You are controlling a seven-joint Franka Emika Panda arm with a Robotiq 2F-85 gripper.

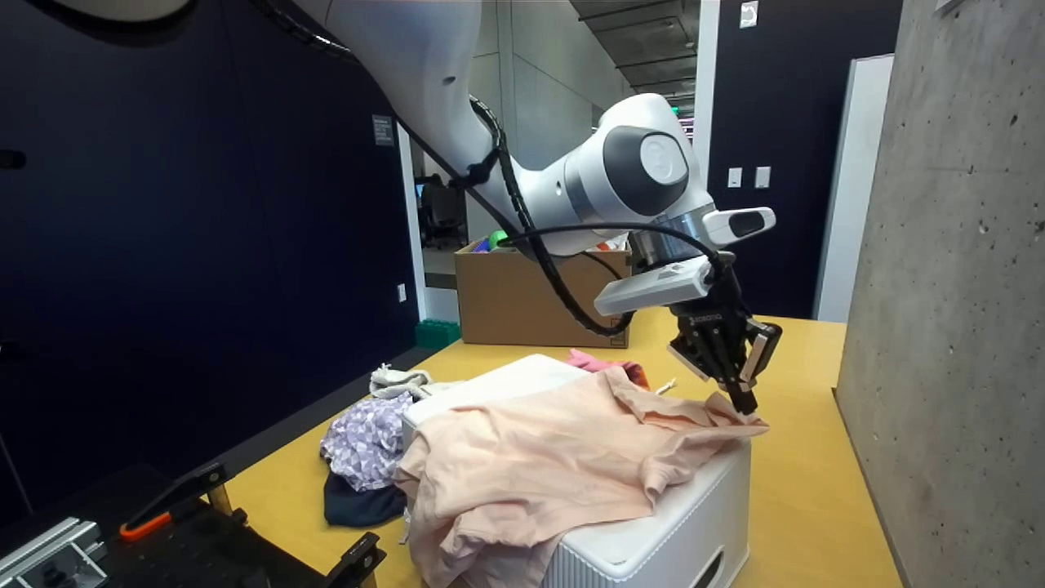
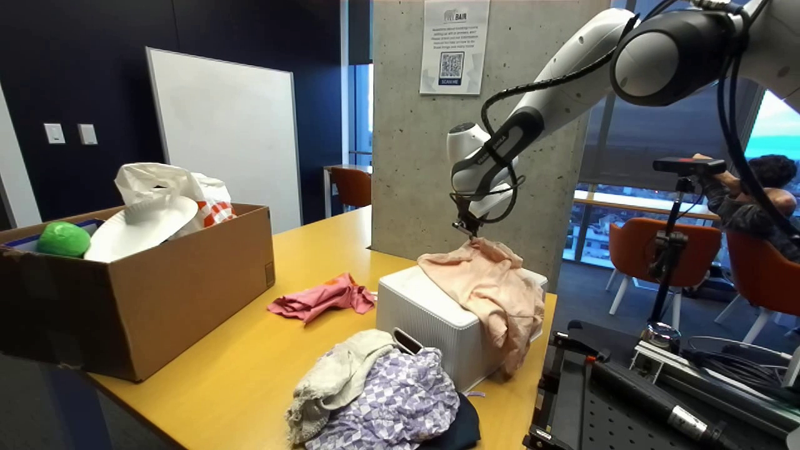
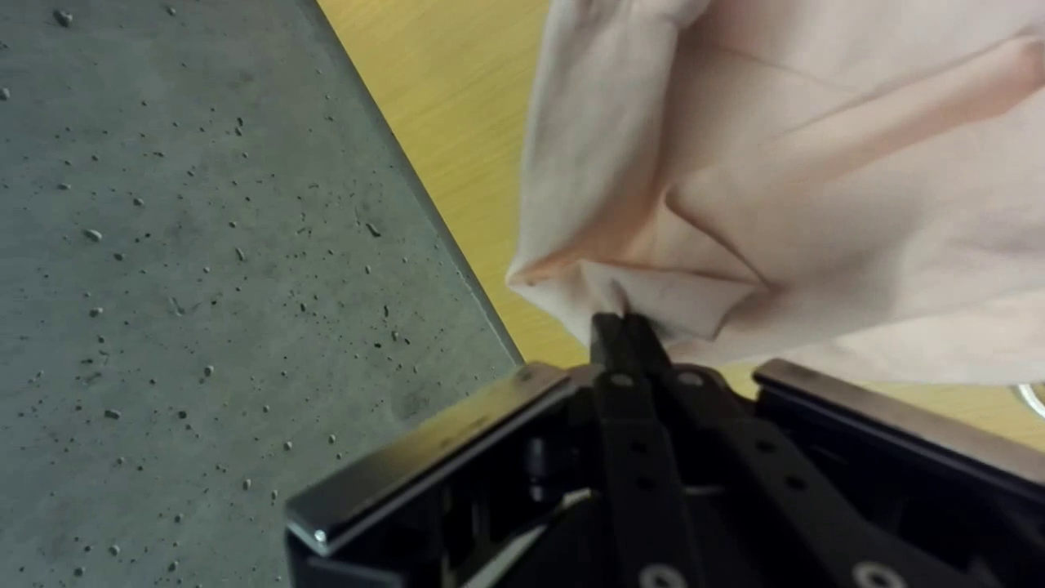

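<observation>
Peach garment (image 1: pixel 547 457) lies draped over white box (image 1: pixel 694 514), lower centre in an exterior view, its right-hand edge at the gripper (image 1: pixel 744 403), jaws closed together, apparently on a fold; step in hand looks like gripping cloth by its edge, next move calling for the jaws to open and let go.

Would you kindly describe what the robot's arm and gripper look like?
The arm is white and rounded, with dark grey joint covers. A black ribbed cable runs along it, bound by a black strap; one section carries a black, pale-lettered panel. A white, box-like housing adjoins the gripper, which is black with narrow fingers, metallic-looking outer links and a small pale marking.
</observation>
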